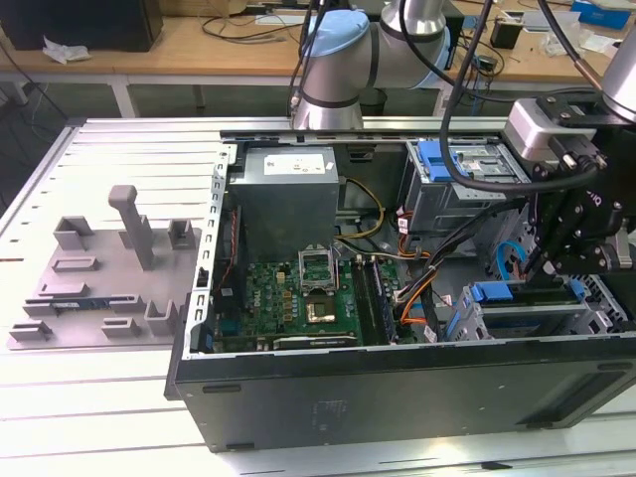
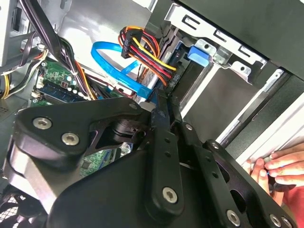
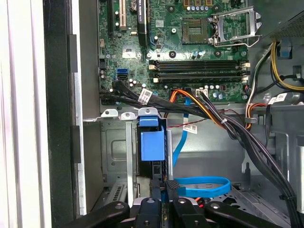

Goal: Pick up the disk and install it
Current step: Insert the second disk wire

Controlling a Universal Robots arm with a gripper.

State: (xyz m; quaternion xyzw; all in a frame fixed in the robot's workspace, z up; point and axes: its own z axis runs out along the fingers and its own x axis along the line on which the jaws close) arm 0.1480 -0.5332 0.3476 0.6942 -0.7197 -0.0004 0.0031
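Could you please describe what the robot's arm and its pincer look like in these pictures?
In the exterior view, the arm has silver-grey tubes with pale blue joint caps and black cables trailing along it. A silver-grey block sits at the wrist. The pincer is matte black, built of flat linkage bars joined by silver screws.

This is a robotics lab or electronics workshop: an open computer case [image 1: 397, 368] lies on a slatted metal table [image 1: 109, 159], a grey fixture tray [image 1: 99, 288] beside it, wooden workbenches [image 1: 199, 45] behind (cables strewn across them).

Wooden desk [image 1: 199, 45] behind, cluttered; grey slatted table [image 1: 119, 159]; floor possibly dark.
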